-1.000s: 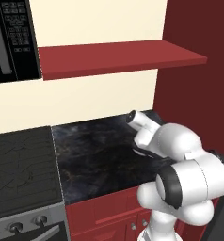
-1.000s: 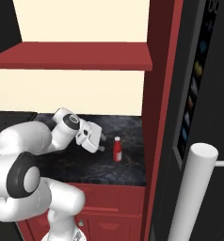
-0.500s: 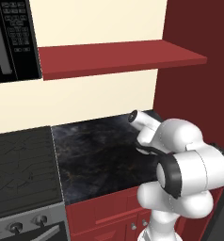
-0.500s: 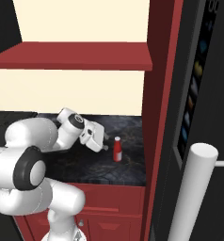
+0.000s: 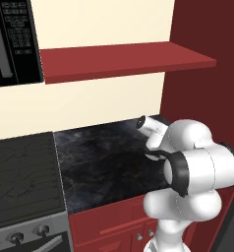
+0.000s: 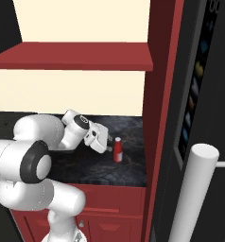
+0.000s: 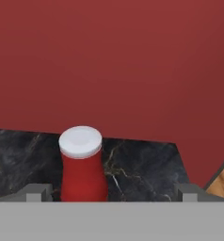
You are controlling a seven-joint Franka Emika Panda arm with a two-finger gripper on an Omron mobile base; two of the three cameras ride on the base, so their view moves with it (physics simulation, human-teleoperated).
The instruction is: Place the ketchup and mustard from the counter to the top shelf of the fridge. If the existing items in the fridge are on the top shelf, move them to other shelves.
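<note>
Ketchup bottle (image 6: 117, 150) is standing upright on the dark marbled counter (image 6: 126, 168), near the red side panel (image 6: 159, 118) that runs up beside the fridge (image 6: 209, 118), so you are at the very start: nothing has been lifted and nothing has reached the top shelf. You can't see any mustard in these views, and the inside of the fridge is hidden, so you cannot yet judge whether items on its top shelf will need moving. All of that looks to be ahead of you. Your gripper (image 6: 104, 142) hangs low over the counter just beside the bottle, on the side away from the fridge, and is apart from it. In the hand view the red bottle with its white cap (image 7: 81, 141) sits between the two fingertips (image 7: 38, 192), somewhat closer to the one on the picture's left than to the other. The fingers are spread wide, well clear of the bottle on both sides, and hold nothing. Judging from this, the reach toward the bottle is nearly lined up but the grasp is not yet made.
</note>
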